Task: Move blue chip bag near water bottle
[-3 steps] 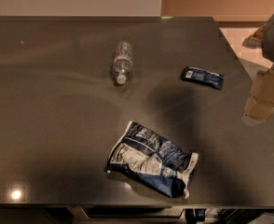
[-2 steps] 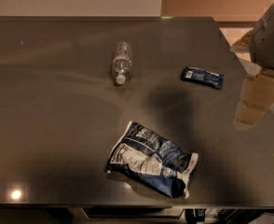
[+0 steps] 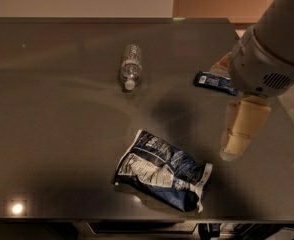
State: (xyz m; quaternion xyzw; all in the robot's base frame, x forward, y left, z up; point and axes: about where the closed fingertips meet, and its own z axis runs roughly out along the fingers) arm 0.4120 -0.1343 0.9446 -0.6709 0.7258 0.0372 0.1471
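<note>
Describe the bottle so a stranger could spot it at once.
On the dark table, look far-middle, left of the gripper over the right side. The bottle lies on its side there: clear and white-capped, unlike the blue bag and wrapper.

The blue chip bag (image 3: 162,170) lies flat near the front edge of the table (image 3: 52,144). It is crumpled dark-blue foil with white printed panels and a white edge. The water bottle (image 3: 130,66), clear plastic, lies on its side toward the table's rear, with its white cap pointing to the front. The gripper (image 3: 234,146) hangs over the table's right side.
</note>
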